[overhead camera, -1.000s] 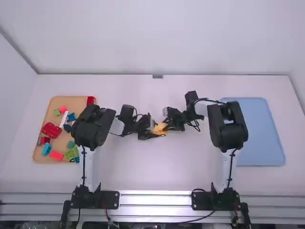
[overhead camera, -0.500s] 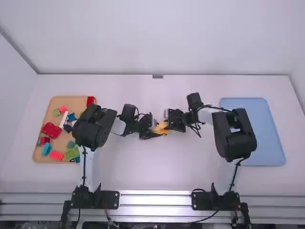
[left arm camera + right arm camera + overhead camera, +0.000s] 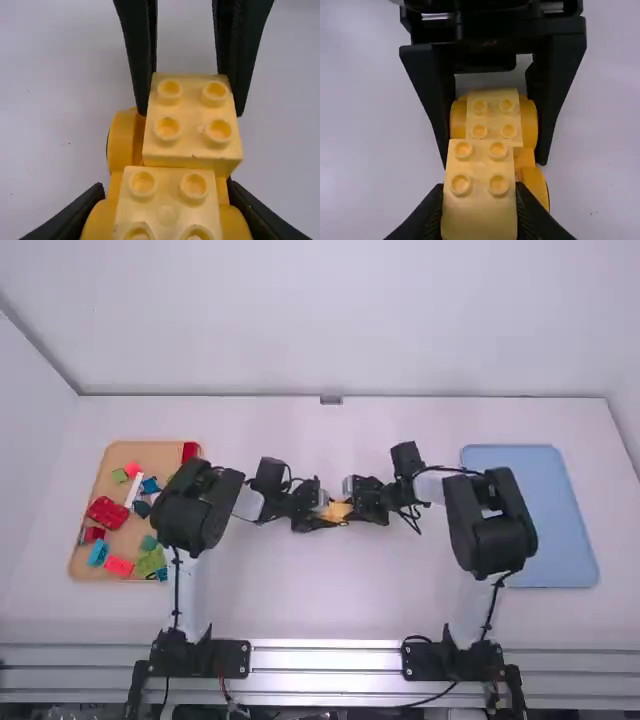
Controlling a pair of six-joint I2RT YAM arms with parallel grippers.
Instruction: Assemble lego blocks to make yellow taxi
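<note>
With my left gripper (image 3: 328, 517) I have the wheeled yellow base (image 3: 123, 145) pinched from both sides over the middle of the white table (image 3: 300, 590), one pale yellow block (image 3: 167, 205) sitting on its near end, while my right gripper (image 3: 352, 508) clasps a second pale yellow block (image 3: 479, 200) over the base's other end, just beside the first; whether its studs are fully home I cannot tell. Compared with a second ago, my right arm's elbow has swung out toward the blue tray (image 3: 560, 520), and my left arm has kept its place.
</note>
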